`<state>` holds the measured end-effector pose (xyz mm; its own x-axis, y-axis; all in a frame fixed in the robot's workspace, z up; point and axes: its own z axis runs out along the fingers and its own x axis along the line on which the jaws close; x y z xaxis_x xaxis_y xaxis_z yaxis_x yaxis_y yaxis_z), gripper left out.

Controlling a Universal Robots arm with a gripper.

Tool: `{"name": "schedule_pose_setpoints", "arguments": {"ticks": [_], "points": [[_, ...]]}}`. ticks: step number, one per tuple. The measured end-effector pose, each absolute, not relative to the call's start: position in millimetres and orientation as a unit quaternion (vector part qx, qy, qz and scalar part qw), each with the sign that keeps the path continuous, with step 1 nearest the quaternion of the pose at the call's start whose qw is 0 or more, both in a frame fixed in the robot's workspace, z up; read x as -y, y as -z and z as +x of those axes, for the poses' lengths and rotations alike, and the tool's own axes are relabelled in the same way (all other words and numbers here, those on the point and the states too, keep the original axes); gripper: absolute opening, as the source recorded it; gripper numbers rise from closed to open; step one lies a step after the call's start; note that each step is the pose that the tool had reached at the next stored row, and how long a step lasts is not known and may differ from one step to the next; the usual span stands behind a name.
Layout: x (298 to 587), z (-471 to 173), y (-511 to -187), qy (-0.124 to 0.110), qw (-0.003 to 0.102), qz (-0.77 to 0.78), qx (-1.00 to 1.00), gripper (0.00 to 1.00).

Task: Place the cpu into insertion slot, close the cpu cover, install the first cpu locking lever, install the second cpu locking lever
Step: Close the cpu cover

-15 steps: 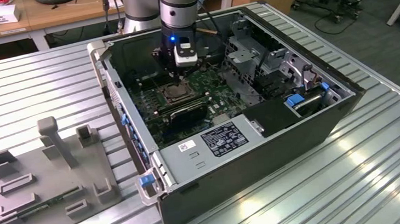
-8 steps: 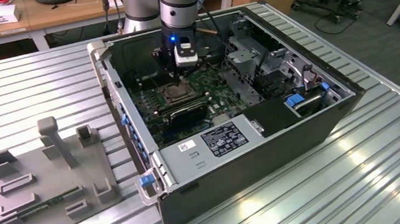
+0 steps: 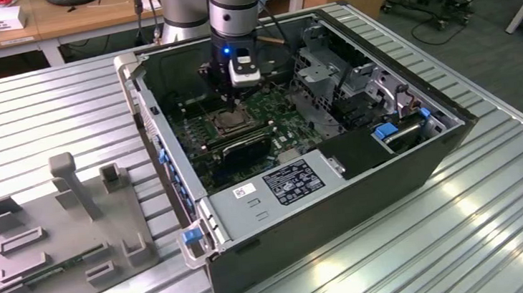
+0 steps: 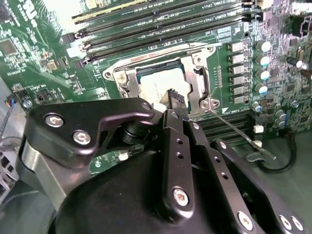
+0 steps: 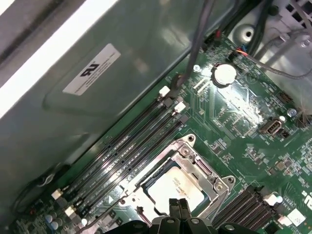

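The cpu point(image 4: 155, 84) point(image 5: 171, 189) lies flat in the insertion slot point(image 3: 233, 123) on the green board inside the open computer case. The silvery cpu cover point(image 4: 197, 78) point(image 5: 204, 171) lies down over it, and the chip's silvery-grey top shows through the window. A thin wire locking lever point(image 4: 240, 135) sticks out at an angle from a corner of the socket, away from the frame. My gripper point(image 4: 175, 99) point(image 5: 179, 204) point(image 3: 236, 110) hangs just above the socket's edge, its black fingertips pressed together and shut with nothing between them.
Long black memory slots point(image 4: 161, 19) point(image 5: 124, 153) run along both sides of the socket. A row of capacitors point(image 4: 263, 61) stands close by. The case walls point(image 3: 344, 207) and drive cages point(image 3: 332, 75) box in the arm. A grey fixture plate point(image 3: 59, 238) lies at the exterior view's left.
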<state>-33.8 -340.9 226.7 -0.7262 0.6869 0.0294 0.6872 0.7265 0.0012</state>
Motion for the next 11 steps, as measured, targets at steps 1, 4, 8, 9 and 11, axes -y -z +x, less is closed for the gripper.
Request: {"name": "schedule_pose_setpoints", "arguments": {"ticks": [1,4,8,9,11], "points": [[340.8,-33.8,-226.7,0.006,0.013,-0.363,0.932,0.11],[340.8,-33.8,-226.7,0.006,0.014,-0.340,0.940,0.11],[340.9,-33.8,-226.7,0.005,0.014,-0.305,0.952,0.11],[340.9,-33.8,-226.7,0.005,0.014,-0.297,0.955,0.11],[340.8,-33.8,-226.6,0.005,0.014,-0.280,0.960,0.11]]}}
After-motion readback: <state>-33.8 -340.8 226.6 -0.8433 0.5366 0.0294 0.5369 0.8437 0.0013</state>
